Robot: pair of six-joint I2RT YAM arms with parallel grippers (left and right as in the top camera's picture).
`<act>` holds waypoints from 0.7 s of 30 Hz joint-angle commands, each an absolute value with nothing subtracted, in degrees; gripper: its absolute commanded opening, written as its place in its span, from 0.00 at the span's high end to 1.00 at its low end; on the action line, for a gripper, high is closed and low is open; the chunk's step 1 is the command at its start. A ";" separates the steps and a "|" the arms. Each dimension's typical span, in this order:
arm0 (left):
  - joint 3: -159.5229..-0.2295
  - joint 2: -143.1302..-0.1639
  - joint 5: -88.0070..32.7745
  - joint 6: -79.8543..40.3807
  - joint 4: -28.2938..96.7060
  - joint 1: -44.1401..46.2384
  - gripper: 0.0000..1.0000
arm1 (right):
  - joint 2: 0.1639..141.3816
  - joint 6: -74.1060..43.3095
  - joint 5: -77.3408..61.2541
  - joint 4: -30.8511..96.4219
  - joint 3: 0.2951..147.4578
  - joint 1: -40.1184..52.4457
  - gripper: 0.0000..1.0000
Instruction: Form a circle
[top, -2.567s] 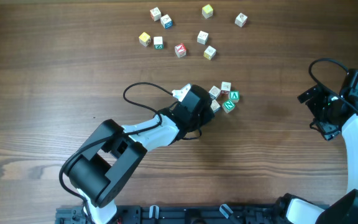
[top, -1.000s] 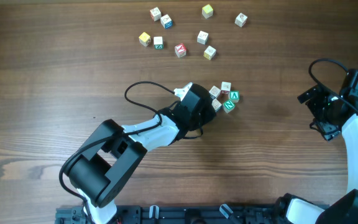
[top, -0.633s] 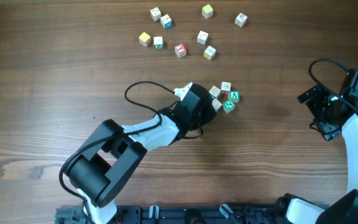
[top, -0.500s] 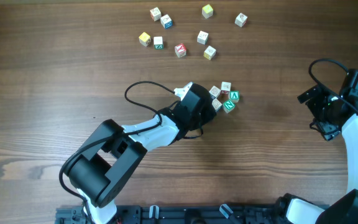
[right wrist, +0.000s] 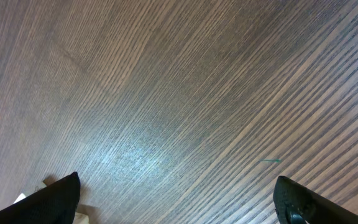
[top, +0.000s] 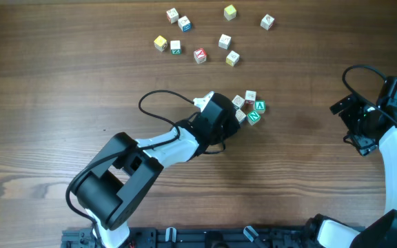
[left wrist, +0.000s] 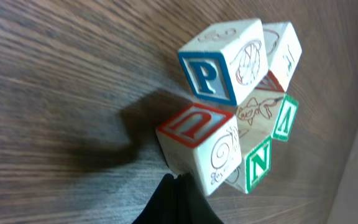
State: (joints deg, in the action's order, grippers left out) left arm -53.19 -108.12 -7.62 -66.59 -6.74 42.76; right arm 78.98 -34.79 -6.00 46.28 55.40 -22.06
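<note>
My left end effector (left wrist: 178, 194) is pinched shut on nothing, tip right by the red U cube (left wrist: 197, 146) of the circle (top: 249, 108), which sits mid-way across the wood-grain surface (top: 60, 83). My right end effector (right wrist: 176, 180) gapes wide, empty, well apart. These little wooden cubes look smooth, light and sharp-cornered, so a sloppy nudge could tip one or skid the ring out of shape.

A tight cluster of five small pale wooden letter cubes (top: 248, 107) lies near the middle of the brown wooden bench (top: 60, 83), cubes bunched together and upright. A blue-bordered P cube (left wrist: 219, 62) sits just beside a red-bordered U cube (left wrist: 197, 140). Two green-lettered cubes (left wrist: 257, 163) and a plainer pale cube (left wrist: 283, 45) press close behind them.
</note>
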 commanded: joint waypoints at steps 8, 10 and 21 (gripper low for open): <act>-53.25 -108.88 -6.76 -66.89 -7.18 43.29 0.95 | 79.29 -34.68 -6.57 46.46 56.55 -22.09 0.00; -53.25 -108.88 -6.76 -66.89 -7.18 43.29 0.95 | 79.29 -34.70 -6.57 46.50 56.55 -22.09 0.00; -53.25 -108.88 -6.39 -66.89 -7.55 43.29 0.95 | 79.29 -34.68 -6.57 46.57 56.55 -22.09 0.00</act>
